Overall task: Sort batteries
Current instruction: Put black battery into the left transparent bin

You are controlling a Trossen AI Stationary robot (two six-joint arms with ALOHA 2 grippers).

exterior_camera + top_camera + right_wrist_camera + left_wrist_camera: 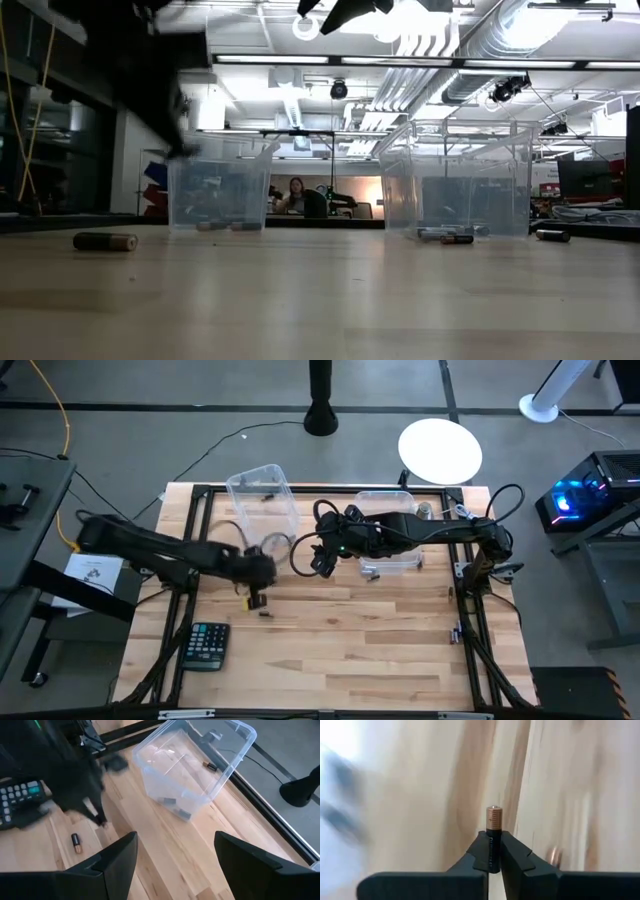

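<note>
My left gripper is shut on a small battery with a black body and a copper end. It hangs above the wooden table, left of centre. Another brown-black battery lies on its side on the table just beside it. A clear bin at the far left holds several batteries on its floor. A second clear bin stands at the far right, with batteries in front of it. My right gripper hangs open high over the table's middle, holding nothing. My left gripper pinches the battery's black body between its two fingers. The battery lies along the fingers, and its copper end sticks out past the fingertips. The fingers slant down from the table's left side. The battery is lifted clear of the table.
A black calculator lies near the front left corner. A black metal frame borders the table. A loose battery lies right of the right bin. A person sits in the room beyond the table. The table's near half is bare wood.
</note>
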